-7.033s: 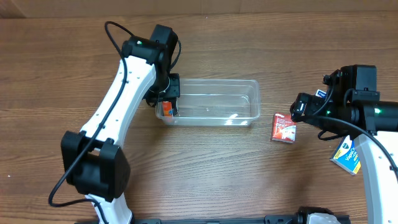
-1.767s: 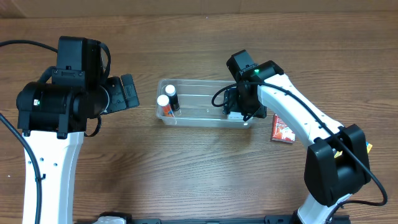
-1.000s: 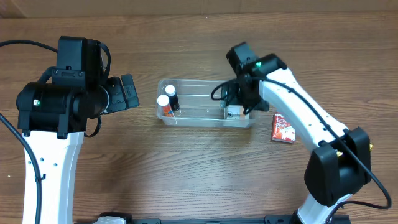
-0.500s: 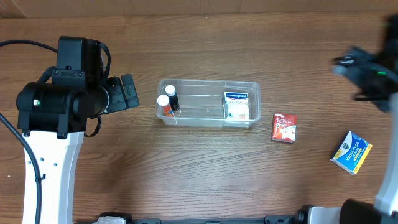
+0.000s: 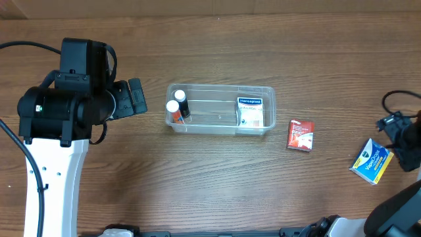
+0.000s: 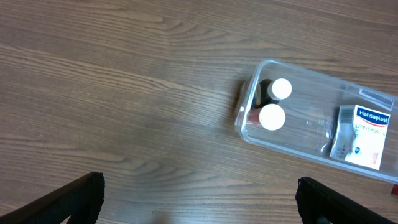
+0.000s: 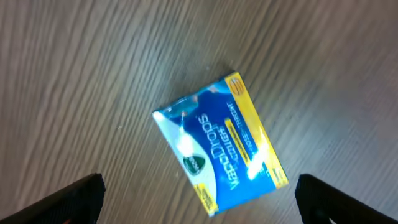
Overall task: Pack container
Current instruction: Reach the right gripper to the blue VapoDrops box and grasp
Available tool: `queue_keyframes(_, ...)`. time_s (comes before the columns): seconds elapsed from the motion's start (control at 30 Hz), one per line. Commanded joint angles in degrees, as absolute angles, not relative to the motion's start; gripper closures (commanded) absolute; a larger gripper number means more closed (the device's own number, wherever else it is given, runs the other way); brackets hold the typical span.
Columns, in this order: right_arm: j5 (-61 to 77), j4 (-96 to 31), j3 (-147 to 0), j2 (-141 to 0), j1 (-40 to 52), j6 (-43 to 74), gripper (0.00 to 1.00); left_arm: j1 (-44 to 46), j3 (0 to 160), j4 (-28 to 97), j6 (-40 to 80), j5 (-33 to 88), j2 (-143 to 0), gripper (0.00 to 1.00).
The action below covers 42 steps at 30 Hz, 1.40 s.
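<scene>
The VapoDrops box (image 7: 219, 146) lies flat and skewed under the right gripper (image 7: 198, 199), far right of the container (image 5: 214, 105) — its spread fingers may catch the corners and only twist it. The container, mid-table, holds two white-capped bottles (image 5: 176, 105) at its left end and a Hansaplast box (image 5: 250, 112) at its right. The left gripper (image 6: 199, 199) is spread too, empty.

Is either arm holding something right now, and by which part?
Nothing is held. The left tool is open and empty; the right tool is open above the blue-yellow box lying on the table.
</scene>
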State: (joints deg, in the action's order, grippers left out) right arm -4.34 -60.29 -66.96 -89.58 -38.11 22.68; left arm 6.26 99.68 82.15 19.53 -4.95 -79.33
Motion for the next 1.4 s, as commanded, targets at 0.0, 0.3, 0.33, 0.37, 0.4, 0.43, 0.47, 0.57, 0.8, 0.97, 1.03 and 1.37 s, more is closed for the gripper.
queue_keyframes(0.0, -6.2, -57.2, -62.0, -89.2, -37.9, 21.2, 0.00, 6.0, 99.5, 81.9, 18.8, -4.7, -79.5, 0.00)
queue_keyframes(0.3, -7.7, -52.3, -55.8, -89.8, -37.9, 16.0, 0.00, 6.0, 99.5, 81.9, 18.8, -4.7, -79.5, 0.00)
queue_keyframes(0.33, -8.4, -52.3, -55.2, -89.8, -37.9, 15.7, 0.00, 6.0, 99.5, 81.9, 18.8, -4.7, -79.5, 0.00)
queue_keyframes(0.37, -8.4, -52.1, -54.8, -89.8, -37.9, 14.6, 0.00, 6.0, 99.5, 81.9, 18.8, -4.7, -79.5, 0.00)
queue_keyframes(0.4, -8.6, -51.8, -54.3, -89.8, -37.9, 14.5, 0.00, 6.0, 99.5, 81.9, 18.8, -4.7, -79.5, 0.00)
queue_keyframes(0.43, -8.6, -51.2, -53.6, -89.9, -37.9, 14.0, 0.00, 6.0, 99.5, 81.9, 18.8, -4.6, -79.5, 0.00)
queue_keyframes(0.47, -8.6, -50.5, -53.0, -90.0, -37.9, 13.3, 0.00, 6.0, 99.5, 81.9, 18.8, -4.7, -79.5, 0.00)
queue_keyframes(0.57, -8.6, -48.4, -51.4, -90.9, -37.9, 12.6, 0.00, 6.0, 99.5, 81.9, 18.8, -4.7, -79.5, 0.00)
queue_keyframes(0.8, -8.1, -46.4, -51.1, -96.2, -37.9, 11.4, 0.00, 6.0, 99.5, 81.9, 18.8, -4.7, -79.5, 0.00)
queue_keyframes(0.97, -5.6, -44.8, -51.1, -100.8, -37.9, 10.1, 0.01, 6.0, 99.5, 81.9, 18.8, -4.6, -79.5, 0.00)
queue_keyframes(1.03, -4.3, -44.2, -51.1, -101.8, -37.9, 9.9, 0.01, 6.0, 99.5, 81.9, 18.8, -4.6, -79.5, 0.00)
queue_keyframes(1.37, -3.6, -43.3, -51.1, -102.0, -37.9, 10.0, 0.10, 6.0, 99.5, 82.1, 18.8, -4.7, -79.5, 0.00)
